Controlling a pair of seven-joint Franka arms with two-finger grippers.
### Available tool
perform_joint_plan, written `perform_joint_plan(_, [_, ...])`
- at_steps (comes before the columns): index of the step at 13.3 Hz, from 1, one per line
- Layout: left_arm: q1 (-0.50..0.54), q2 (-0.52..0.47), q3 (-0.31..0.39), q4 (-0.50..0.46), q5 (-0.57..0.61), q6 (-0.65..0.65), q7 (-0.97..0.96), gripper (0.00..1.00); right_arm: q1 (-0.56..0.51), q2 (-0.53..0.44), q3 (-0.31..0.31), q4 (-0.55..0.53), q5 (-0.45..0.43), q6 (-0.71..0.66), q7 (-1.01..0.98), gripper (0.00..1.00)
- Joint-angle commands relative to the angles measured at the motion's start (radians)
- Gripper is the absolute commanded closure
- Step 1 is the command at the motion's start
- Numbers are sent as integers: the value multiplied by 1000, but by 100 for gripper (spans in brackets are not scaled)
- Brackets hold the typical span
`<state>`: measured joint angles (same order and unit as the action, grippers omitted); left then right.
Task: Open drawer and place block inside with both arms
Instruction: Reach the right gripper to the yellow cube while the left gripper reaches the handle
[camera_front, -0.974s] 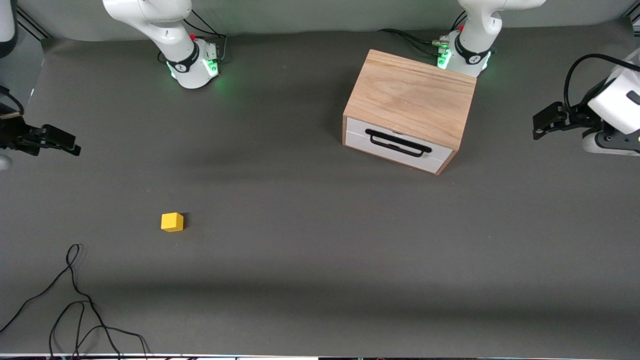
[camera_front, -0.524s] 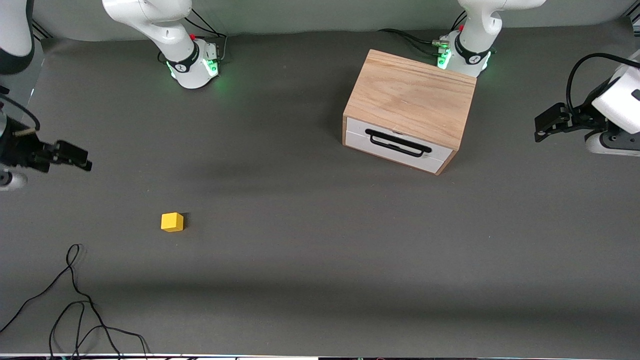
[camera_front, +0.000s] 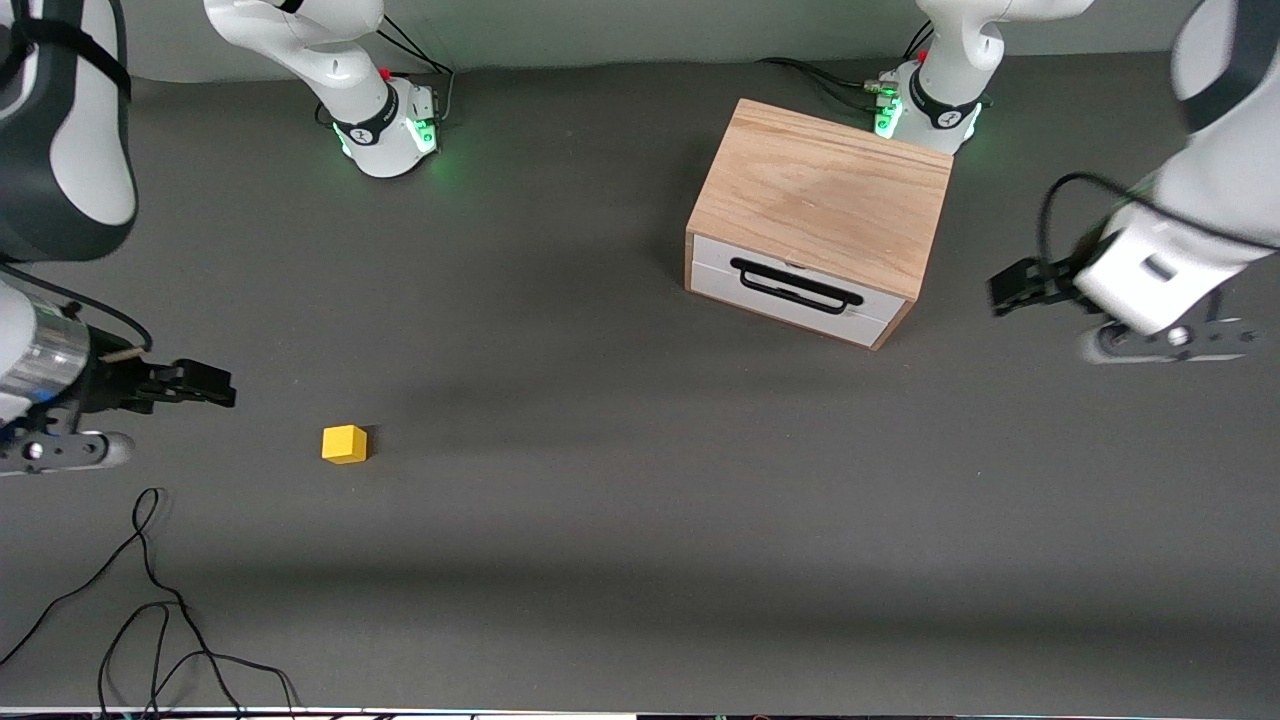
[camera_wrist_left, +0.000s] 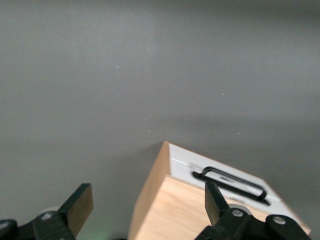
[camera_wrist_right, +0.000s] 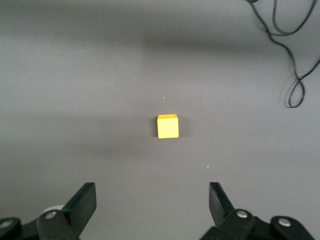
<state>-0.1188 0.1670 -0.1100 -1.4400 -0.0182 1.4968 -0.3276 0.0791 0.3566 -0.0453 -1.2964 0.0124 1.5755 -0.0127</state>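
Observation:
The light-oak cabinet stands near the left arm's base. Its drawer is shut, with a white front and a black bar handle. The cabinet also shows in the left wrist view, with the handle. The yellow block lies on the mat toward the right arm's end; it shows in the right wrist view. My left gripper is open and empty, in the air beside the cabinet. My right gripper is open and empty, in the air beside the block.
A loose black cable lies on the grey mat near the front camera at the right arm's end; it shows in the right wrist view. The two green-lit bases stand along the table's edge farthest from the front camera.
My right gripper has moved down the front view and toward the block. My left gripper has moved toward the cabinet. The block and cabinet have not moved.

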Motion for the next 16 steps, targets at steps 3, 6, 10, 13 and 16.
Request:
perform_joint_plan(3, [-19,87,1,1,-123,-21,-345,0,21,18,-5,-168,21,186,17,0])
perform_joint_plan(6, [-76,138,1,1,-121,-21,-513,0,13,-5,-16,-315,26,300,17,0])
perform_joint_plan(10, [-182,210,1,1,-109,-13,-808,0,13,-10,-27,-507,58,513,17,0])
perform_joint_plan(13, [-265,287,1,-3,-71,-9,-951,0,13,-1,-27,-656,58,739,16,0])
perform_joint_plan(16, [-311,331,3,-14,-59,-4,-1079,0,11,7,-27,-764,58,908,13,0])
